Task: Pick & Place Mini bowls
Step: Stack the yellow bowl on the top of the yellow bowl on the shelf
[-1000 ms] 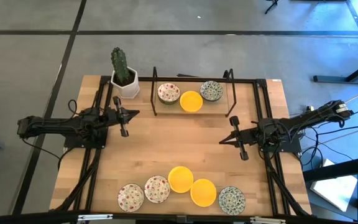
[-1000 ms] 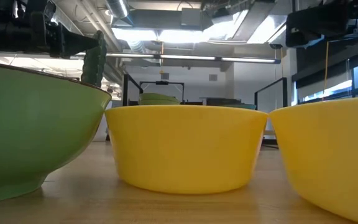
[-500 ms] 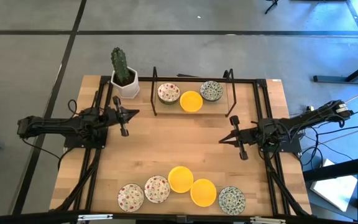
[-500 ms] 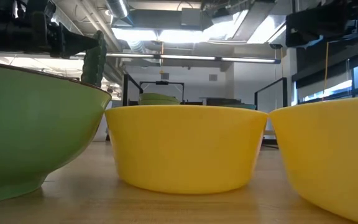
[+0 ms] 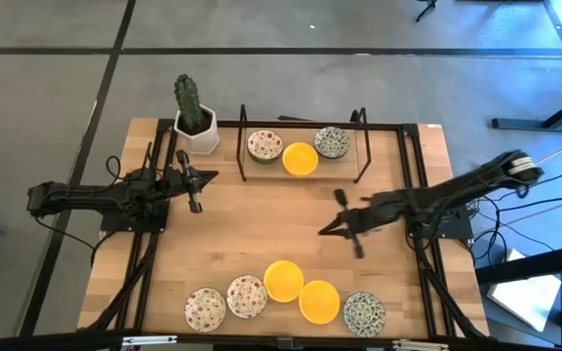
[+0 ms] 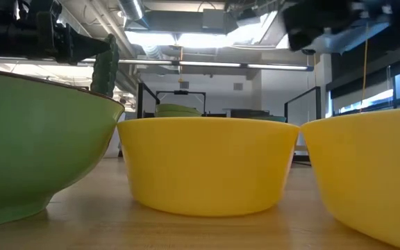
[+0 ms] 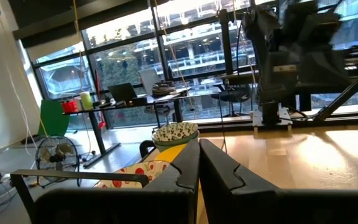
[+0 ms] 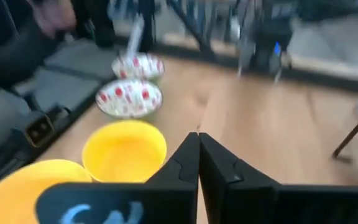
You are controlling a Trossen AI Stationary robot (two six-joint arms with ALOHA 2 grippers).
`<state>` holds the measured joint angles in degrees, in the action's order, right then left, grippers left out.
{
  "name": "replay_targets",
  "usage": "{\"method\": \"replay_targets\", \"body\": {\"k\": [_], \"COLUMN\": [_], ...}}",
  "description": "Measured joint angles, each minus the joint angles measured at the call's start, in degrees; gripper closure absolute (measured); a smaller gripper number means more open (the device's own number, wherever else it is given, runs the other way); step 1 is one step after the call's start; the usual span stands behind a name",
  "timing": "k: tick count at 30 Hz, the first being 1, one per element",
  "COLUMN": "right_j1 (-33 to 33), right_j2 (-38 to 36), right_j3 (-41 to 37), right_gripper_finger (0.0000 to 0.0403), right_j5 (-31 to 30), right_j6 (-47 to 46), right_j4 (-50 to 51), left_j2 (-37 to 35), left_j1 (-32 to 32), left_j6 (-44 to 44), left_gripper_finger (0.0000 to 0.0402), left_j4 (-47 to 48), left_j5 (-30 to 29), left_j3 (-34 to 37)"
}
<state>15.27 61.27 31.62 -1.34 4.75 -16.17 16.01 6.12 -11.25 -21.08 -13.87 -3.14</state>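
Bowls, round, glazed, on and off your wire rack; both grippers' jaws pressed together, empty; right gripper nearer them; low view adds green.

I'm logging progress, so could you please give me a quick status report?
Left gripper parked, jaws shut. Right gripper shut, empty, above mid-table. Five mini bowls at near edge. Nothing in the way.

Grey concrete floor surrounds the table; large windows beyond.
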Motion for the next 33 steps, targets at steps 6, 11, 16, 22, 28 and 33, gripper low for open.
{"method": "replay_targets", "body": {"k": [6,11,16,22,28,33], "right_j1": [0.47,2.58,4.36,4.64,2.84,1.59], "right_j2": [19.16,32.49,42.36,47.33,48.02,48.9], "right_j3": [20.35,36.32,47.27,51.47,51.51,51.58], "right_gripper_finger": [0.038,0.0378,0.0355,0.0271,0.018,0.0142], "right_j5": [2.19,3.1,2.96,2.02,0.91,0.87], "right_j6": [-0.38,-1.35,-1.24,-0.89,-2.1,-3.0], "right_j4": [18.82,32.3,41.97,47.69,47.46,47.2], "left_j2": [0.0,0.0,-0.01,0.0,-0.02,0.0], "left_j1": [-0.01,-0.01,-0.01,-0.01,-0.01,-0.01], "left_j6": [0.02,0.02,0.15,0.2,0.15,0.13], "left_gripper_finger": [0.0394,0.0397,0.0396,0.0399,0.0394,0.0395], "left_j4": [0.34,0.89,1.24,1.73,1.75,1.85], "left_j5": [0.02,0.02,0.19,2.16,2.04,2.01], "left_j3": [0.0,0.0,0.0,-0.02,0.0,-0.01]}}
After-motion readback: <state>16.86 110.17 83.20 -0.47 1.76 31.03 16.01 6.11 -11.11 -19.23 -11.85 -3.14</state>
